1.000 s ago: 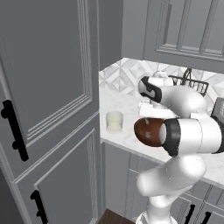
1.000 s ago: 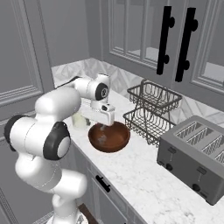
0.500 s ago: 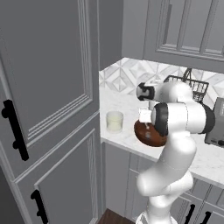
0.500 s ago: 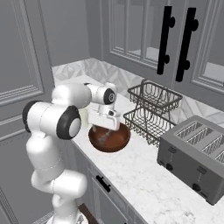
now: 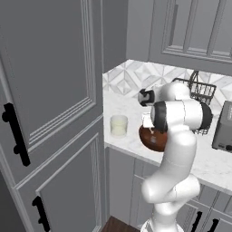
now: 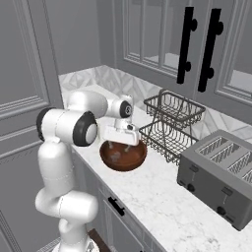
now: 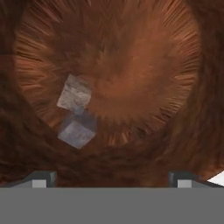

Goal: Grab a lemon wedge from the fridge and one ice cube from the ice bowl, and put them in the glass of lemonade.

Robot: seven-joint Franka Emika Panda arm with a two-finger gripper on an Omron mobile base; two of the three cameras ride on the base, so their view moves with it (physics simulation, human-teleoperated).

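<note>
The ice bowl (image 6: pixel 140 153) is a brown wooden bowl near the counter's front edge, also seen in the left base view as ice bowl (image 5: pixel 146 140). Two greyish ice cubes lie on its floor, one ice cube (image 7: pixel 75 94) just above the other ice cube (image 7: pixel 77 131). My gripper (image 6: pixel 118 146) hangs open right over the bowl, fingers pointing down into it, nothing between them; the cubes sit left of the gripper (image 7: pixel 111 180) centre line. The glass of lemonade (image 5: pixel 118 125) stands left of the bowl. The lemon wedge and the fridge are out of view.
A two-tier wire basket (image 6: pixel 172 123) stands just behind the bowl and a grey toaster (image 6: pixel 219 170) further right. Tall panelled cabinets with black handles (image 5: pixel 50 99) rise at the counter's left end, and wall cabinets (image 6: pixel 197 44) hang above.
The arm has folded upright and the hand has come down a little over the bowl. The jaws have stayed open; the bowl and glass have not moved.
</note>
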